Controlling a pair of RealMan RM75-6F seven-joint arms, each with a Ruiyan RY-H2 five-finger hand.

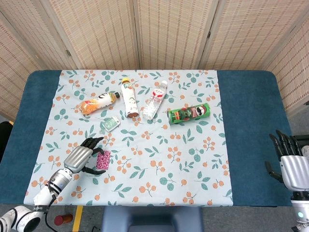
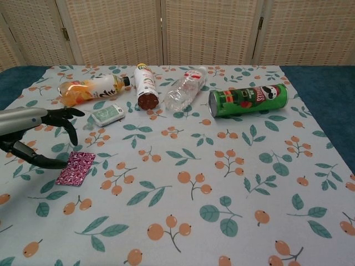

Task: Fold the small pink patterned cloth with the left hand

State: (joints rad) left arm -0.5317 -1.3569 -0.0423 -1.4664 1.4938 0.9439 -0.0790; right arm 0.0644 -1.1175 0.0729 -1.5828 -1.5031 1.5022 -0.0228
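Two hands are in view. Left hand [image 1: 83, 158] sits low over the floral tablecloth [image 1: 159, 159] at the near left, fingers spread and holding nothing; in the chest view [image 2: 41, 136] its thumb reaches to the near-left edge of the small pink patterned cloth [image 2: 75, 168], while the other fingers arch above the far side of it. Whether the thumb tip actually touches the fabric cannot be told. The cloth [image 1: 103, 160] lies flat and unfolded, just beside the hand on its right. Right hand [image 1: 288, 163] stands well apart at the table's near right corner, over the blue table cover [image 1: 251, 140], fingers extended upward and apart, grasping nothing. Far side of the tablecloth: an orange drink bottle [image 2: 91, 88] lying on its side, a white bottle with a brown base [image 2: 145, 86] lying beside it, a clear plastic bottle [image 2: 184, 89] next in line, and a green crisp can [image 2: 248, 99] on its side to the right. A small green-and-white packet [image 2: 107, 114] lies just in front of the orange bottle, between it and the left hand.
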